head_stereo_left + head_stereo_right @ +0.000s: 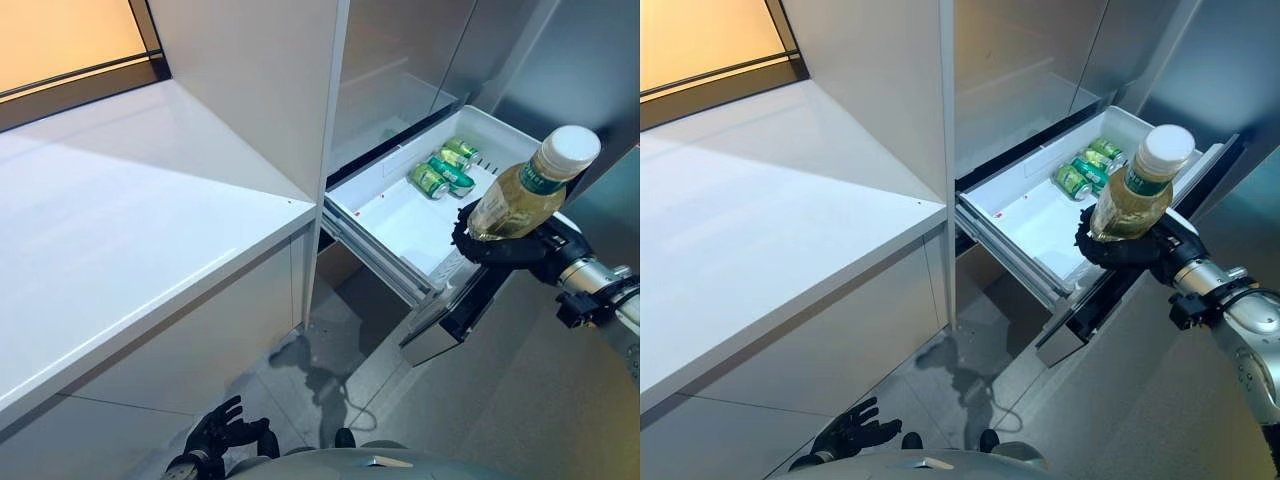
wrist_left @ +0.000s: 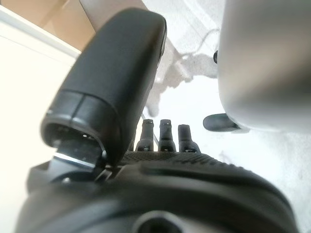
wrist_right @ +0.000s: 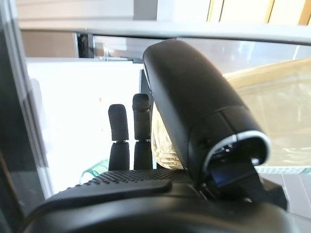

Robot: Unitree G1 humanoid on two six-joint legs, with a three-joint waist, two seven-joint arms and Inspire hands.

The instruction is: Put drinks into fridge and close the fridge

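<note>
My right hand (image 1: 505,246) is shut on a clear bottle of yellow drink (image 1: 520,193) with a white cap and a green label, held upright over the front right corner of the open white fridge drawer (image 1: 400,215). In the right wrist view the thumb (image 3: 194,111) curls round the bottle (image 3: 272,111). Green cans (image 1: 443,167) lie at the back of the drawer. My left hand (image 1: 215,435) hangs low near the floor, fingers relaxed and empty.
A white counter (image 1: 120,220) runs along the left. The fridge's grey upper door (image 1: 400,60) stands behind the drawer. The drawer's dark front panel (image 1: 455,315) juts out over the grey floor (image 1: 330,370).
</note>
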